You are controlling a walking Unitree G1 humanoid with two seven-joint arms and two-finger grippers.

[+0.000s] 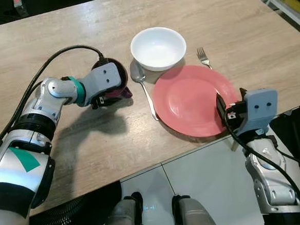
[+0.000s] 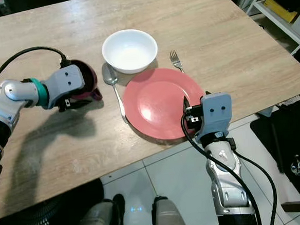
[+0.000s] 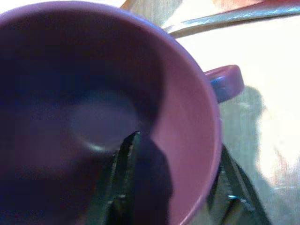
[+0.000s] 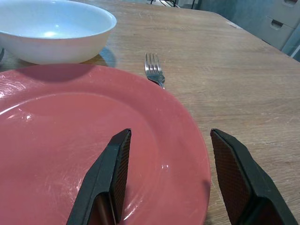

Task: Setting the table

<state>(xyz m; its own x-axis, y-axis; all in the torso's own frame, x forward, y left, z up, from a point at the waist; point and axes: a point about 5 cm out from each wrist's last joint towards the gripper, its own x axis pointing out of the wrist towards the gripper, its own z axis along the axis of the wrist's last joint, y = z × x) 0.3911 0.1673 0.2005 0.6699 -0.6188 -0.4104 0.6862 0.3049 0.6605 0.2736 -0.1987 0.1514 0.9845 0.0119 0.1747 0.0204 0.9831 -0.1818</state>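
A purple mug (image 1: 119, 75) stands on the wooden table (image 1: 80, 148), just left of the spoon (image 1: 146, 92). My left gripper (image 1: 109, 96) is open around its near rim, with one finger (image 3: 125, 178) inside the cup and the other finger (image 3: 230, 187) outside the wall. The red plate (image 1: 188, 102) lies by the table's front edge, with a white bowl (image 1: 158, 47) behind it and a fork (image 1: 204, 57) at its far right. My right gripper (image 4: 169, 135) is open, its fingers straddling the plate's near right rim and holding nothing.
The table's front edge (image 1: 193, 148) runs just below the plate, with tiled floor beyond it. A white shelf (image 1: 286, 5) stands at the far right. A dark round base (image 1: 69, 216) sits on the floor beside my legs.
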